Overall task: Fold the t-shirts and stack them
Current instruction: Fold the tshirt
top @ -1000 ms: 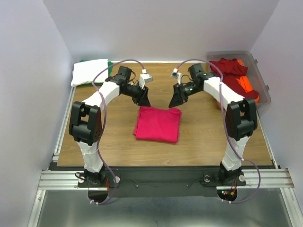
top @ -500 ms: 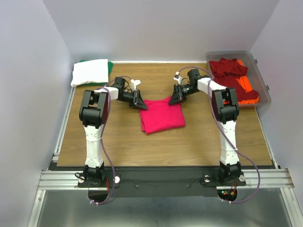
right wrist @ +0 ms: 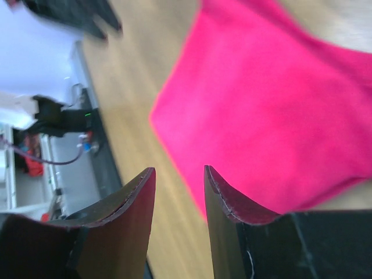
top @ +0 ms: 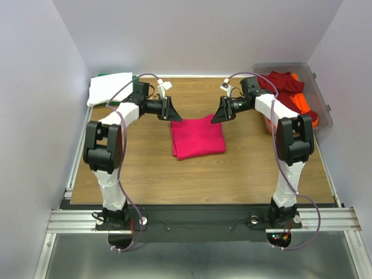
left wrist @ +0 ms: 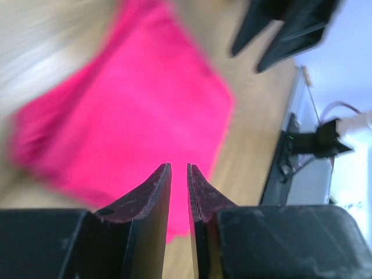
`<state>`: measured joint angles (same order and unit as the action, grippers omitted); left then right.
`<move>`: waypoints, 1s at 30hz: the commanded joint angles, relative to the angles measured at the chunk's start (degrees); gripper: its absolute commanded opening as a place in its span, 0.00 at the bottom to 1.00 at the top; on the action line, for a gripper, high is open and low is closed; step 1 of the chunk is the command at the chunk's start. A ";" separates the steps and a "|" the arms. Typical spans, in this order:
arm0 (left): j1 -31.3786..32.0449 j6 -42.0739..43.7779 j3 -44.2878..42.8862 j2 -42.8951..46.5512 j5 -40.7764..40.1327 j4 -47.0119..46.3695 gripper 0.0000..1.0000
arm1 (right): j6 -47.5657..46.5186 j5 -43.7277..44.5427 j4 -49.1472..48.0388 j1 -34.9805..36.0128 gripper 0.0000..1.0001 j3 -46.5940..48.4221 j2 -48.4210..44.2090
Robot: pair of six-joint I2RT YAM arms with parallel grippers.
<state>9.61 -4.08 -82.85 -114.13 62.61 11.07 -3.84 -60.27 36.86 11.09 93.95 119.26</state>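
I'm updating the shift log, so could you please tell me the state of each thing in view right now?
bright pink t-shirt: folded, lying flat, not gripped.
white t-shirt: folded, at the far left corner.
dark red t-shirt: crumpled, in the bin.
orange t-shirt: bunched, in the bin.
left gripper: slightly open, empty.
right gripper: open, empty.

No text, label, brand, number or sign can be read in any view. The folded pink-red t-shirt (top: 197,136) shows plain cloth, the clear grey plastic bin (top: 324,110) shows no legible marking, and both wrist views are too blurred for any lettering to be made out.
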 commanded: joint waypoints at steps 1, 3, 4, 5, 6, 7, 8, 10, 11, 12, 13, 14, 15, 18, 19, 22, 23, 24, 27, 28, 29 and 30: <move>7.25 -5.22 8.83 5.93 4.28 -7.35 0.29 | 0.85 -5.29 -1.09 1.82 0.44 -5.16 -1.76; 8.84 -7.08 13.84 5.41 4.45 -10.00 0.29 | 0.76 -5.30 -1.09 3.14 0.43 -6.49 -0.79; 9.98 -9.35 15.25 4.27 4.45 -13.50 0.28 | 0.76 -4.60 -1.18 3.41 0.42 -7.11 0.35; 10.34 -9.63 16.65 3.39 4.28 -14.66 0.28 | 0.67 -4.24 -1.18 3.50 0.41 -8.60 1.14; 10.43 -9.55 18.32 2.43 3.41 -15.28 0.28 | 0.50 -3.02 -1.09 3.41 0.39 -9.13 2.10; 10.08 -8.42 18.77 -0.19 2.79 -15.29 0.27 | 0.32 -1.88 -1.00 3.32 0.39 -9.75 3.42; 9.65 -6.75 18.78 -1.70 2.00 -13.81 0.27 | -0.20 -0.56 -1.00 3.23 0.38 -10.80 4.04; 8.16 -5.60 18.43 -5.22 0.06 -11.44 0.27 | -2.31 3.65 -0.92 2.62 0.37 -11.42 5.19; 6.32 -4.46 17.99 -5.93 -1.34 -11.16 0.27 | -2.84 4.80 -0.91 1.84 0.37 -11.60 6.41; 5.17 -2.71 16.85 -6.54 -3.70 -9.33 0.27 | -3.45 5.51 -0.83 1.31 0.36 -11.51 6.86; 4.29 -1.13 15.89 -7.24 -4.51 -8.27 0.27 | -3.55 6.12 -0.83 0.87 0.36 -11.25 7.03; 3.67 0.63 14.57 -7.42 -5.04 -4.69 0.27 | -3.55 6.04 -0.65 0.69 0.36 -10.64 6.78; 3.32 6.30 11.77 -7.34 -3.91 -2.22 0.27 | -4.07 5.52 0.05 0.77 0.36 -9.67 5.03; 4.89 15.29 8.85 -3.49 -1.19 6.49 0.28 | -4.69 -1.40 3.13 2.61 0.39 -6.68 -1.72; 5.50 16.11 9.02 -0.51 -0.30 7.90 0.29 | -4.34 -2.73 3.13 2.79 0.40 -7.20 -3.06; 7.96 16.47 10.16 2.58 2.86 9.58 0.29 | -3.90 -5.03 3.83 3.76 0.40 -9.48 -5.70; 8.58 16.03 10.60 3.72 2.96 9.67 0.29 | -4.33 -5.12 4.27 4.11 0.40 -11.66 -5.88; 9.11 15.25 12.08 4.08 3.04 8.89 0.29 | -5.21 -4.95 4.27 4.98 0.40 -12.90 -5.97; 8.85 10.15 14.46 2.86 2.26 3.27 0.29 | -5.74 -4.68 4.18 6.22 0.40 -16.51 -4.31; 8.59 9.62 14.73 1.03 1.82 2.73 0.29 | -6.27 -4.25 4.18 6.22 0.39 -17.04 -3.43; 7.80 9.09 14.73 -0.03 1.47 1.77 0.29 | -6.71 -3.20 4.18 6.22 0.38 -17.40 -1.51; 7.36 7.61 14.82 -0.91 0.16 1.07 0.29 | -7.41 -1.97 4.18 5.96 0.38 -17.83 -0.71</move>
<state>19.51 6.44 -69.71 -112.51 64.29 14.41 -8.60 -63.90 39.51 16.71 78.85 113.95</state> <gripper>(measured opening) 0.288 0.383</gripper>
